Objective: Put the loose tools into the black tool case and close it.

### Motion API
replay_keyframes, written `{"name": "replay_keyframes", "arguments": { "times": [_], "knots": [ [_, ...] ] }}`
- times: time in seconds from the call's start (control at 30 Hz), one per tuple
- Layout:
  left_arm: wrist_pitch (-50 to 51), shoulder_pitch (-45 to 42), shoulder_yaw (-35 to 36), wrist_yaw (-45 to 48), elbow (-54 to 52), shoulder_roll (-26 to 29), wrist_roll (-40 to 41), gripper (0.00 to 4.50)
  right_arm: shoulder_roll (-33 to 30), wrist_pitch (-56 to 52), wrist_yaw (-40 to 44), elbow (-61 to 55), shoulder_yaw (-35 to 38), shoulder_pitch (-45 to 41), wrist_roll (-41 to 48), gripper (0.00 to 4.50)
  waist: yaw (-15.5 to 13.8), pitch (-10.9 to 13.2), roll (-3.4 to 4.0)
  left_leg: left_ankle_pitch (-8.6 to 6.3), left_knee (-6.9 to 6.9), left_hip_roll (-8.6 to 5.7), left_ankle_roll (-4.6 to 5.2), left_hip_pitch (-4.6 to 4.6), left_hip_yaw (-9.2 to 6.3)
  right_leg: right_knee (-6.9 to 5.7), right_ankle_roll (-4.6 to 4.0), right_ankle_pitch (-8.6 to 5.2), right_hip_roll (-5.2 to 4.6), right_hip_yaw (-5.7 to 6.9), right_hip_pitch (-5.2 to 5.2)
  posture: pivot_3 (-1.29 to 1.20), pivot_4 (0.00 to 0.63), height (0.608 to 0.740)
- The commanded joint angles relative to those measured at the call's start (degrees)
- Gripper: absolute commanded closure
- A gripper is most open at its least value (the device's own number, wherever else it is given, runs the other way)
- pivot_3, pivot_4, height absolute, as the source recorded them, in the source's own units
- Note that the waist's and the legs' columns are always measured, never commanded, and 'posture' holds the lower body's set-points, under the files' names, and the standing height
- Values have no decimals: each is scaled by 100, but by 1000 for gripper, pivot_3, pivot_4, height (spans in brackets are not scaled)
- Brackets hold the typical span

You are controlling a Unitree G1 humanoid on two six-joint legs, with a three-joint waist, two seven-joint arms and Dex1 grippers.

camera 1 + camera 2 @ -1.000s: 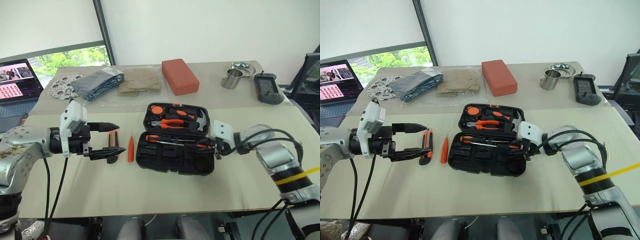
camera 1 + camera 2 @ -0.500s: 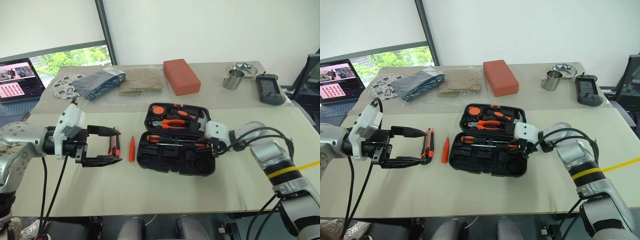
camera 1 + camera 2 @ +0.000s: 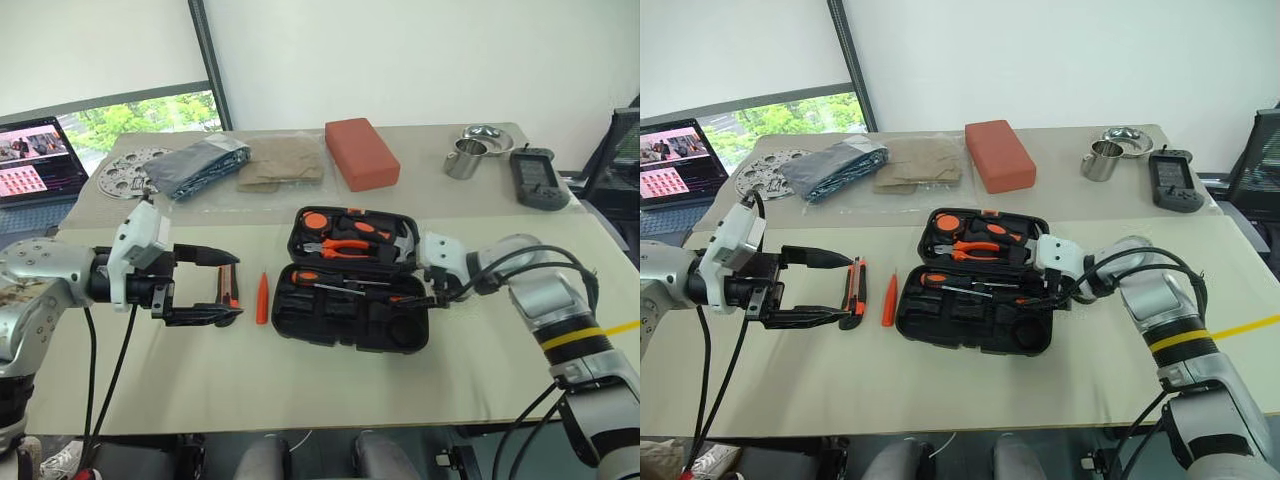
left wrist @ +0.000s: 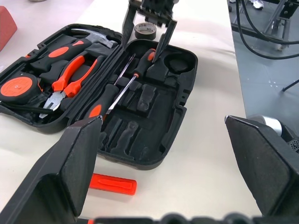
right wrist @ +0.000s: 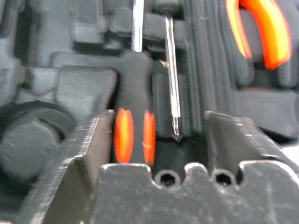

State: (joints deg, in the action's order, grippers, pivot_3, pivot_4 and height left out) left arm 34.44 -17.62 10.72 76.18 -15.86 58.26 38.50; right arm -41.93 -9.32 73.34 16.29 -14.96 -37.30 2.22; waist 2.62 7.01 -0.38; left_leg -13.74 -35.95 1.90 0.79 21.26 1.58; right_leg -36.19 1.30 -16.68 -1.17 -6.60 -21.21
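so the left gripper (image 3: pixel 228 290) is hovering over the near table with its two black fingers spread wide and nothing between them, pointing across toward the case. Just past its fingertips the orange-and-black utility knife (image 3: pixel 854 291) is lying flat on the table, and the slim small orange tool (image 3: pixel 262 297) is sitting right beside that, between the knife and the black tool case (image 3: pixel 352 319). The case is lying open in the middle of the table, lid tilted back with pliers (image 3: pixel 338 246) and a hammer (image 4: pixel 96 36) in their slots. Two screwdrivers (image 4: pixel 122 86) are resting side by side in the near half. The right gripper (image 4: pixel 148 31) is hanging over the case's right end with its fingers apart, not holding anything, one screwdriver handle (image 5: pixel 133 135) lying loose between them. A small dark tape roll (image 4: pixel 145 30) is sitting on the table just behind it. Farther back a red block (image 3: pixel 360 153) is lying on the far table
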Motion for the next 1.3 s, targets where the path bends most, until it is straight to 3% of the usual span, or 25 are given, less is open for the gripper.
{"name": "replay_keyframes", "arguments": {
  "times": [0.03, 0.2, 0.33, 0.37, 0.5, 0.7, 1.3],
  "knots": [
    [-164, -134, 11, 12, 2, 5, -20, 0, -11, -452, 434, -236, 236, -147, 511, 24, 3, 0, 0, 0, 0, 1, 0, -1, 0, 0, 0, 0, 2, 0, 0, 0, 150, 740],
    [-223, -168, -43, -31, 29, -17, -55, 0, 141, -870, 268, -429, 675, -63, 1052, 24, -4, 3, 0, 0, 0, 2, 0, 3, -1, 0, -1, 1, 1, -1, -3, 0, 150, 740],
    [-188, -126, 2, -115, -53, -46, 15, 0, 748, -653, -327, -497, 1242, 245, 1546, 24, 3, 3, -1, 0, 0, 4, 0, 1, -3, -1, -2, 1, 1, 2, 1, 0, 150, 740],
    [-176, -109, 18, -131, -83, -49, 33, 0, 887, -596, -450, -512, 1372, 307, 1636, 526, 2, 3, -1, 0, 0, 4, 0, 1, -3, 0, -2, 1, 2, 2, 0, 0, 150, 740],
    [-129, -67, 84, -185, -156, -61, 109, 0, 1161, -487, -634, -765, 1618, 673, 1883, 1732, -6, 4, 1, 0, 2, 0, 0, 4, -2, -2, -2, 1, -2, 0, -2, 0, 150, 740],
    [-111, -77, 87, -215, -174, -84, 143, 0, 1090, -220, -712, -970, 1515, 1328, 1687, 3786, -20, 4, 1, 0, 2, -3, 0, 5, -3, 1, -1, 1, -7, 3, 0, 0, 150, 740],
    [-100, -33, 104, -200, -214, -79, 111, 0, 1062, 306, -828, -176, 1118, 1499, 1079, 3786, 4, 4, 0, 0, 0, 0, -1, -7, 1, -2, -1, 0, 1, -2, 6, 0, 150, 740]
  ]
}}
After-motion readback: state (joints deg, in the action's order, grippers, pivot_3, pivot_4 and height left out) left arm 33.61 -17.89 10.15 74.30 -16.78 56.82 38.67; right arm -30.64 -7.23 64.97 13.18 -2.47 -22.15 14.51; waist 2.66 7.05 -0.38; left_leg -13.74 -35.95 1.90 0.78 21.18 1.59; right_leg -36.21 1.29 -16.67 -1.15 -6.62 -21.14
